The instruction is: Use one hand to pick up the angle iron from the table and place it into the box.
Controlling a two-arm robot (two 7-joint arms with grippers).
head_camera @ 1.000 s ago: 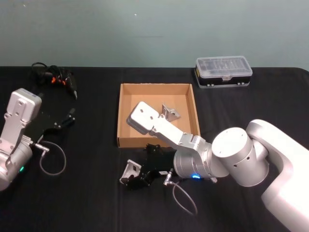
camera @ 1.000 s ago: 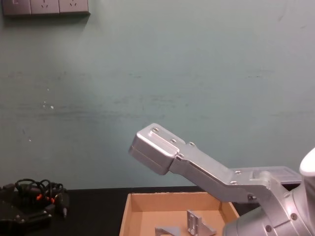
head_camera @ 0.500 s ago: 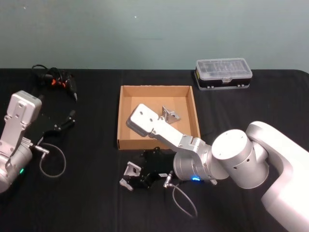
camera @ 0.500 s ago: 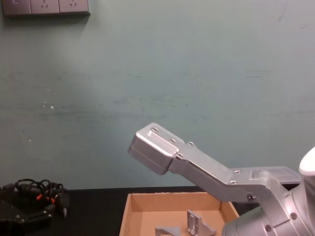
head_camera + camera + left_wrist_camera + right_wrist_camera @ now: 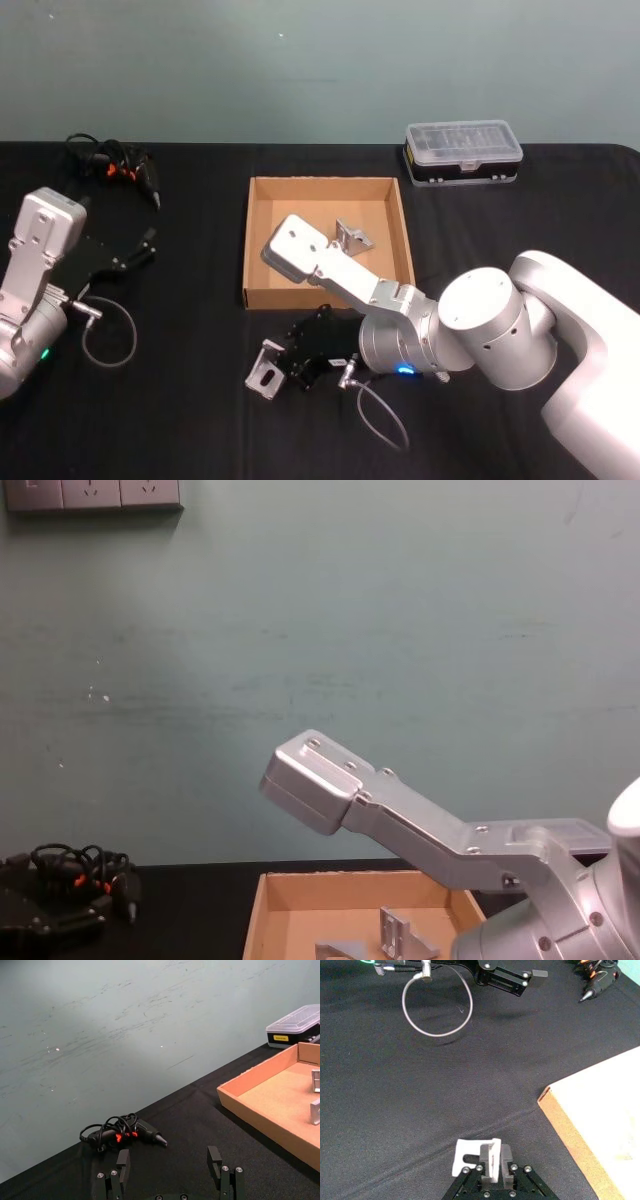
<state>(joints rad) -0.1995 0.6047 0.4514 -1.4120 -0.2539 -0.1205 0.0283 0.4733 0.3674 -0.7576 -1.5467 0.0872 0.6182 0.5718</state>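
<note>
1. The angle iron [image 5: 263, 368] sits low over the bare black table [image 5: 180, 420], just outside the front wall of the box [image 5: 247, 240]. Open tabletop spreads to its left.
2. My right claw [image 5: 493, 1162] reaches in from the right, fingers clamped on the iron's upright flange. I cannot tell whether the iron touches the table.
3. My left claw [image 5: 169, 1162] hangs parked at the table's left, fingers spread, holding nothing.
4. The box holds two metal brackets [image 5: 400, 932]. A plastic case [image 5: 463, 150] stands beyond its far right corner.
</note>
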